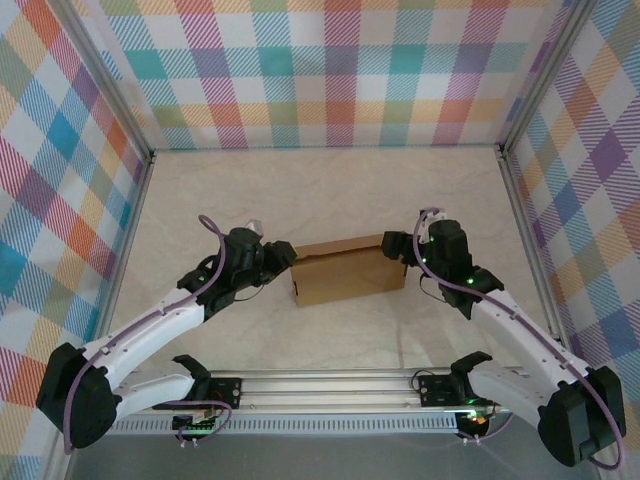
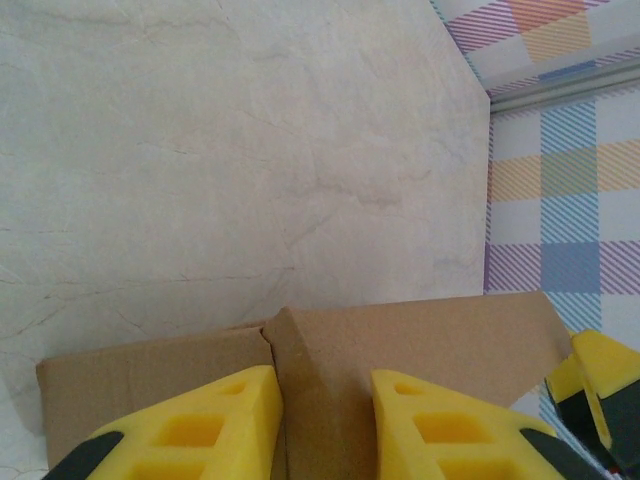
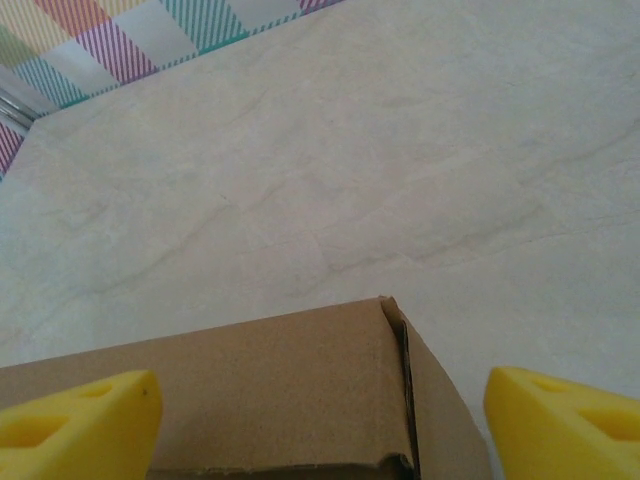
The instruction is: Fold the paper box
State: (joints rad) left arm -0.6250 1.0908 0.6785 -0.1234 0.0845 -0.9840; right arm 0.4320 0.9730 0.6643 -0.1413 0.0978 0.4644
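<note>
The paper box [image 1: 345,272] is a brown cardboard box standing upright, its top flap not fully closed, in the middle of the table. My left gripper [image 1: 283,258] is at its left end. In the left wrist view the yellow fingers [image 2: 230,420] stand around a folded cardboard edge of the box [image 2: 400,335], with the left gripper [image 2: 325,378] only part open. My right gripper [image 1: 397,247] is at the box's right end. In the right wrist view the right gripper [image 3: 320,385] stands wide open, straddling a corner of the box [image 3: 260,390] without touching it.
The pale marbled table [image 1: 320,190] is ringed by plaid walls [image 1: 320,70] at the back and both sides. A metal rail [image 1: 330,385] carrying the arm bases runs along the near edge. One yellow fingertip [image 2: 600,385] of the right gripper shows past the box's far end.
</note>
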